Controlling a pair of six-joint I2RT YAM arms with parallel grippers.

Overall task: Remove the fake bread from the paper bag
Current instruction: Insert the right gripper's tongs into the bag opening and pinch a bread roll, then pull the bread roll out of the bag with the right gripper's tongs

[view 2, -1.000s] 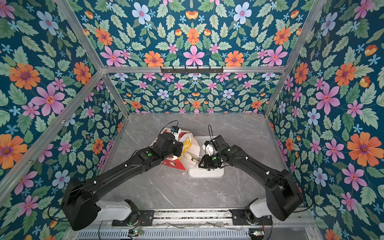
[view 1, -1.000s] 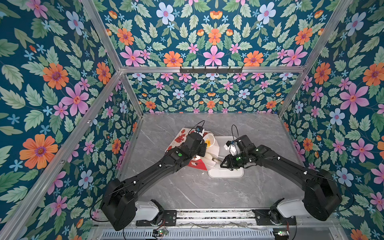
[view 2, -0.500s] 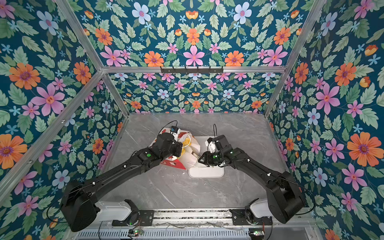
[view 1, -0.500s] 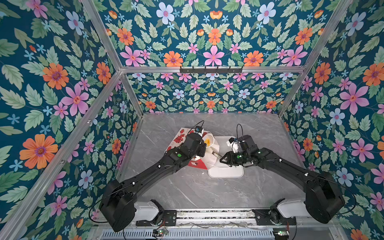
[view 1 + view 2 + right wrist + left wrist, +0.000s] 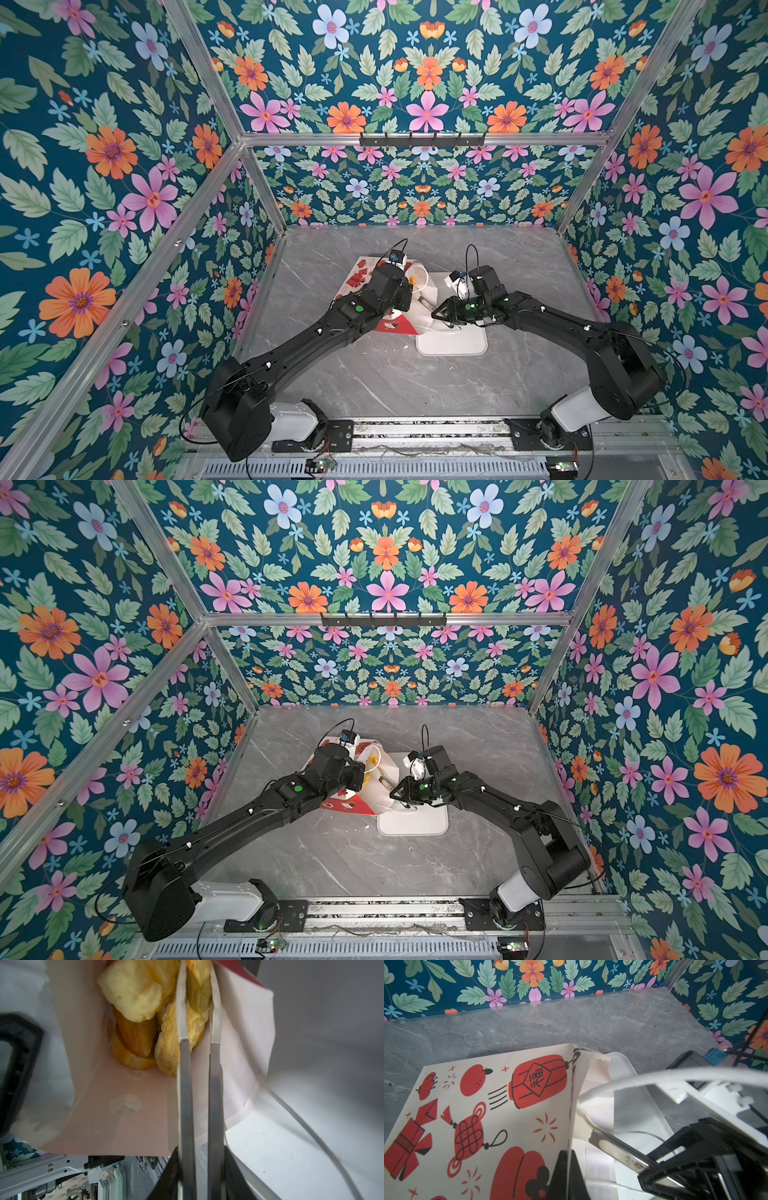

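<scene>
Yellow fake bread (image 5: 133, 995) inside paper bag (image 5: 128, 1118)

Both arms are the same build. left arm (image 5: 316, 332) and right arm (image 5: 552, 320): matte black shells, chunky rounded shoulder blocks, slimmer tapered forearms. Each sits on a white base housing (image 5: 291, 419) next to a black mounting plate (image 5: 338, 434) with visible screws. One green dot (image 5: 356, 308) on each forearm near the wrist. Small white clips (image 5: 319, 331) dot the links. A thin black cable loop (image 5: 469, 257) arcs off each wrist. left wrist camera (image 5: 397, 259) shows a blue part, right wrist camera (image 5: 457, 282) has a white body. right fingers (image 5: 185, 1095): black, wedge-shaped, holding long flat bare-metal tongs, pale at the tips. left fingers (image 5: 560, 1169): black, wedge-shaped.
</scene>
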